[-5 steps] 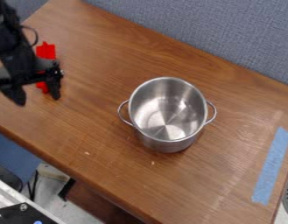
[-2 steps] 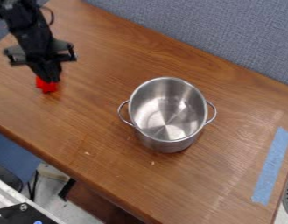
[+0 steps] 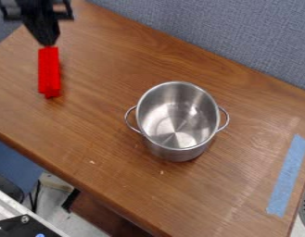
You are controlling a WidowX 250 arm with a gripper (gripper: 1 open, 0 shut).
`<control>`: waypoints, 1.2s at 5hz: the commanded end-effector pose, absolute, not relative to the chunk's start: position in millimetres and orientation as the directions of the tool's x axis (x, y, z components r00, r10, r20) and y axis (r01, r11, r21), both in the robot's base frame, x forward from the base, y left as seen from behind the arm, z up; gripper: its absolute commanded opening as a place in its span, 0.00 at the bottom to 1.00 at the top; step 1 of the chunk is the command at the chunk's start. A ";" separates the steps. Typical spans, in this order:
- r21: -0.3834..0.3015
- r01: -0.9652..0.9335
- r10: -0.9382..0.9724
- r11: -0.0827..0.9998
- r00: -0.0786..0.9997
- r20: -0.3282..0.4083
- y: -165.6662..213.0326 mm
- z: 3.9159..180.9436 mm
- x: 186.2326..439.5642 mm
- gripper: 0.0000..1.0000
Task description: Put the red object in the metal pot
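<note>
The red object (image 3: 48, 71) lies with its long axis near vertical, pointing from twelve to six, its top end next to the closed claw of the gripper (image 3: 45, 41). It sits at about ten o'clock from the metal pot (image 3: 178, 119), well apart from it, on the wooden table (image 3: 118, 74).

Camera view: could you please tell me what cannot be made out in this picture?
- Gripper: motion-blurred, with its upper part cut off by the top edge; the separate fingers cannot be told apart.
- Red object: the top end is hidden behind the gripper.
- Blue tape: any marking is too small to see.
</note>
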State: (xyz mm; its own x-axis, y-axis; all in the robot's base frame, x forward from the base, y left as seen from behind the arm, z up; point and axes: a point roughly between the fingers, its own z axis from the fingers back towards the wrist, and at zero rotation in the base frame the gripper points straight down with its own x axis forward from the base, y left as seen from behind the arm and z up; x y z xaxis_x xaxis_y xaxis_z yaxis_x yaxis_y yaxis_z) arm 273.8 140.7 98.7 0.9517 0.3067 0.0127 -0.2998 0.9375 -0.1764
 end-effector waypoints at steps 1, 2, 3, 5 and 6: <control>-0.148 -0.236 0.251 0.960 0.964 0.091 113.7 160.2 274.2 0.00; -0.132 -0.175 0.186 0.976 0.980 0.072 99.9 151.1 277.1 1.00; -0.126 -0.113 0.121 0.986 0.991 0.057 91.9 146.0 289.3 1.00; -0.100 -0.186 0.192 0.977 0.980 0.049 106.5 153.0 294.7 1.00; -0.094 -0.258 0.261 0.962 0.965 0.029 113.9 151.1 291.0 1.00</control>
State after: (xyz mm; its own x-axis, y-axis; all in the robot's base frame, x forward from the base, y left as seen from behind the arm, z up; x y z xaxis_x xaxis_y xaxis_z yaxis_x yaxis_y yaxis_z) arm 285.8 108.3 136.5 0.9677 0.2511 -0.0222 -0.2521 0.9620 -0.1052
